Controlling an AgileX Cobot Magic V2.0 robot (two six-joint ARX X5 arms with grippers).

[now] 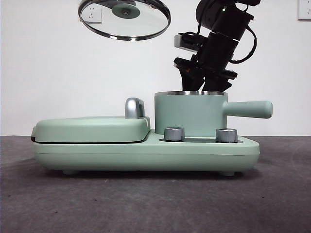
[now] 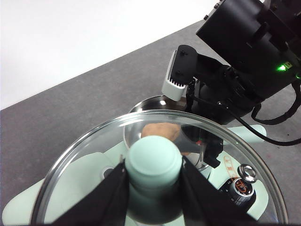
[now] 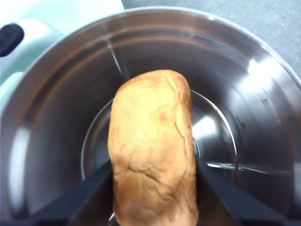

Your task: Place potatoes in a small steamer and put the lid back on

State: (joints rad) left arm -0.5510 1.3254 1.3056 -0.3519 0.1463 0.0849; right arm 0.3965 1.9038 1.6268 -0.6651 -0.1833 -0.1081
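The potato (image 3: 153, 146), an orange-brown cracked lump, hangs inside the steel-lined small steamer (image 3: 254, 84) with my right gripper (image 3: 153, 188) opening to let go of it, a jaw to each side. From the front, that gripper (image 1: 201, 82) reaches down past the rim of the mint-green steamer (image 1: 189, 114). My left gripper (image 2: 153, 172) is shut on the green knob of the glass lid (image 2: 80, 183). It holds the lid (image 1: 124, 19) high and tilted, up and to the left of the pot. Through the glass I see the potato (image 2: 162, 131).
The steamer stands on a mint-green base (image 1: 146, 155) with two chrome dials (image 1: 175, 134) (image 1: 226, 135). A flat hinged grill plate (image 1: 92, 128) with a chrome handle (image 1: 135, 108) sits left of the pot. The pot's long handle (image 1: 250, 109) sticks out to the right.
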